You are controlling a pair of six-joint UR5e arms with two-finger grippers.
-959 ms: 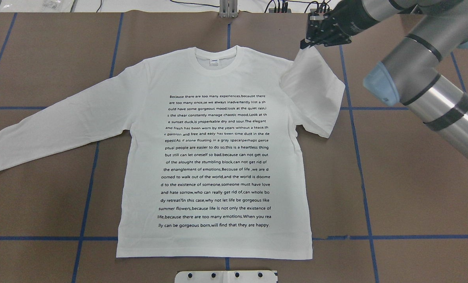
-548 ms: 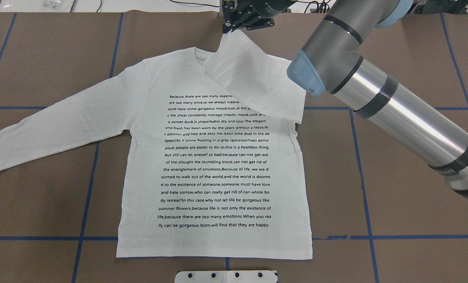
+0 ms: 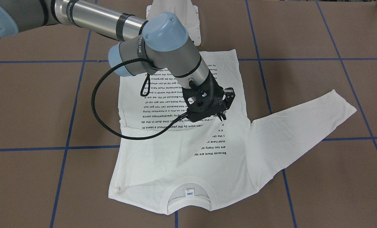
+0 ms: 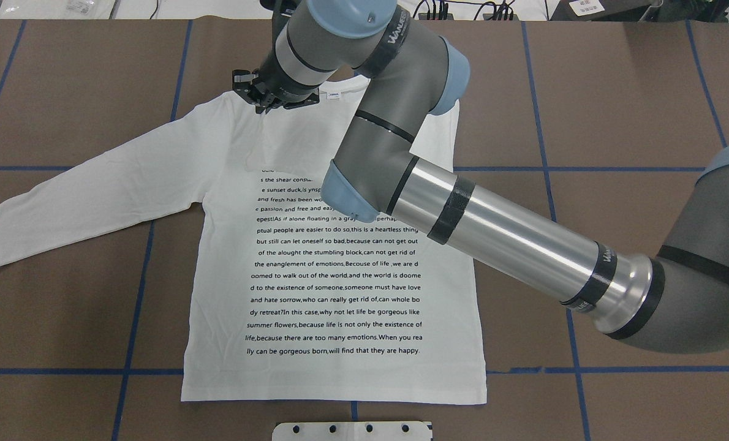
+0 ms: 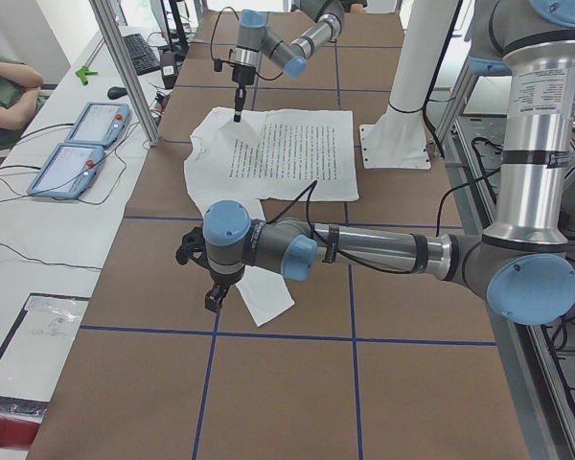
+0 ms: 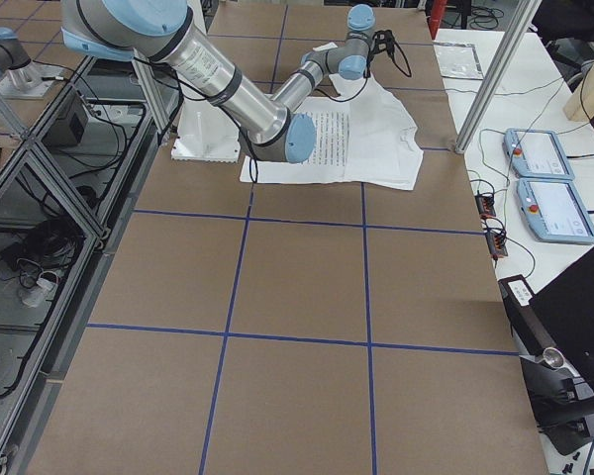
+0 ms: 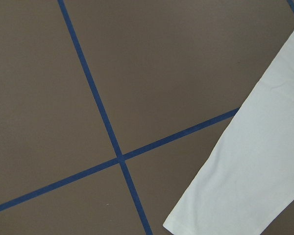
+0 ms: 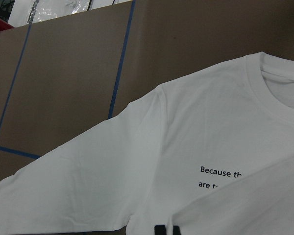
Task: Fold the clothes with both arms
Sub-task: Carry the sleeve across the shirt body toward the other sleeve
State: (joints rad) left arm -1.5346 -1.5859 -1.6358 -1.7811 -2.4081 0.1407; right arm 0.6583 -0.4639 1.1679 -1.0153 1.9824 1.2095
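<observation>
The white long-sleeved T-shirt (image 4: 340, 294) lies flat, printed text up. My right arm reaches across it. The right gripper (image 4: 265, 105) hangs over the shoulder on the robot's left side, shut on the cuff of the right sleeve (image 3: 163, 142). That sleeve is pulled diagonally over the chest and hides the top lines of print. In the front view the gripper (image 3: 220, 117) pinches the fabric well above the shirt. The other sleeve (image 4: 89, 196) lies stretched out. My left gripper (image 5: 214, 295) shows only in the exterior left view, just beyond that sleeve's cuff (image 7: 250, 176); it is open.
The brown table cover (image 4: 615, 92) carries a grid of blue tape lines. The white pedestal base (image 4: 352, 430) sits at the robot's edge. A side table with two control pendants (image 5: 81, 144), cables and a person's arm (image 5: 5, 91) runs along the far side.
The right gripper has swept from the far right corner leftward past the collar to the opposite shoulder, dragging the sleeve over the chest. The rest of the shirt has not moved.
</observation>
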